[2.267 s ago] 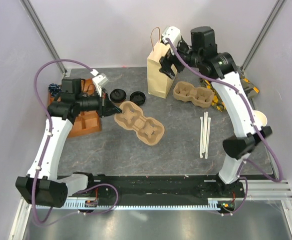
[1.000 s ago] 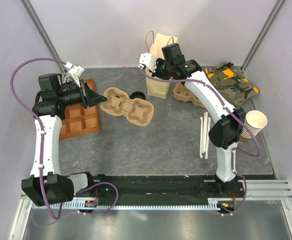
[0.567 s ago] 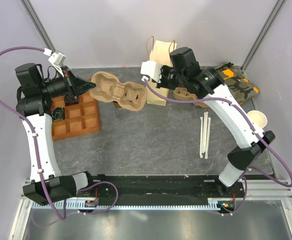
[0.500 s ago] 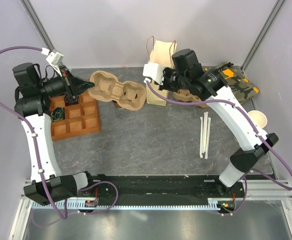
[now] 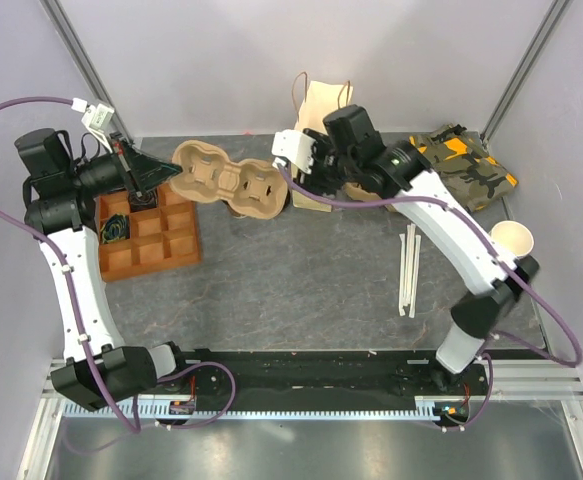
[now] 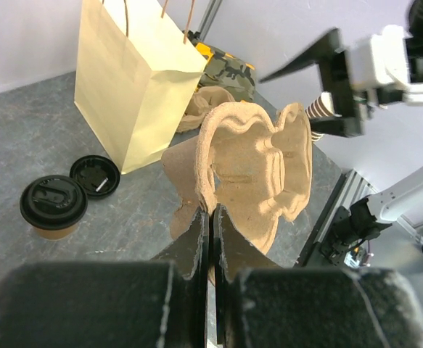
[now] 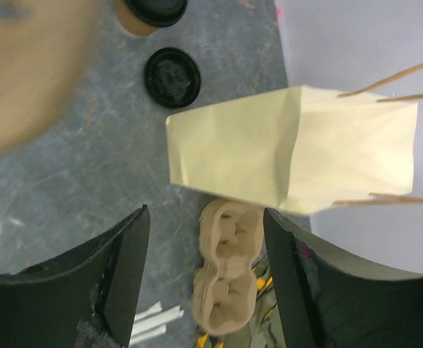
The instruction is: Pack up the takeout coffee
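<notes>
1. My left hand (image 6: 211,217) is pressed together on the rim of a cardboard cup carrier (image 6: 258,159) and holds it in the air. It is a thin pinch, so a quick swing could twist the carrier loose.
2. The coffee (image 6: 51,206) stands near the counter's (image 5: 301,270) far edge, beside a loose lid (image 6: 95,176) and left of the paper bag (image 6: 135,87). From above, the carrier hides it, so lowering blind could knock it over.
3. My right hand (image 7: 205,214) is spread and empty, close to the bag and carrier. The arms could clash there.
4. The bag looks light, and a brush could topple it.
5. The middle and near edge are open. An orange tray (image 5: 151,235) lines the left edge, and sticks (image 5: 408,270) lie toward the right edge.
</notes>
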Motion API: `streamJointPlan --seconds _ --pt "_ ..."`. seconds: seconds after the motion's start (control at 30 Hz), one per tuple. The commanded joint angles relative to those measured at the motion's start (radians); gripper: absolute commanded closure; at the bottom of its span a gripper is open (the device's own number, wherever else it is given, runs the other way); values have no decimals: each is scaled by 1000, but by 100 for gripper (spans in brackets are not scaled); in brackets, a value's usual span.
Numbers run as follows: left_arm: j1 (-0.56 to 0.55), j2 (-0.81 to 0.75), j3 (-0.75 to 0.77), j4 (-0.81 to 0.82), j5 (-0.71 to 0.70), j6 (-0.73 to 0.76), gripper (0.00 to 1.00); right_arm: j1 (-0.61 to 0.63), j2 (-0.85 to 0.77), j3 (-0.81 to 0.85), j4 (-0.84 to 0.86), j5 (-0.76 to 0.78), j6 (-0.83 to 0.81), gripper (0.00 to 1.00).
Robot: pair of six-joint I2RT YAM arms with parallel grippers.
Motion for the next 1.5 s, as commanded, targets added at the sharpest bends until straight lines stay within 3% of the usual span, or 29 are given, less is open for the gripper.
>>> streamJointPlan --seconds 0.0,0.17,0.27,0.47,0.57,0.6,0.7,1.03,1.47 --pt "21 -27 -32 73 44 -80 98 -42 142 148 92 16 1 28" --pt "61 -31 -64 95 49 -101 98 -102 280 295 92 2 -41 29" --pt "84 -27 -89 158 67 -154 98 -116 328 306 100 3 -76 30" --pt "110 -25 -113 207 84 -189 98 -135 365 286 101 -40 -88 42" --pt "114 -18 -119 212 83 -189 98 -133 368 275 101 -61 -84 57" --pt "116 -17 -121 215 81 -187 98 -131 374 277 101 -61 -82 73" --pt "121 -10 -123 218 75 -187 98 -133 371 285 92 -55 -82 100" --pt "128 6 -101 264 60 -221 98 -116 215 285 -50 -113 -98 100" --pt "128 -1 -81 306 41 -273 98 102 -84 -34 -151 -152 36 100"
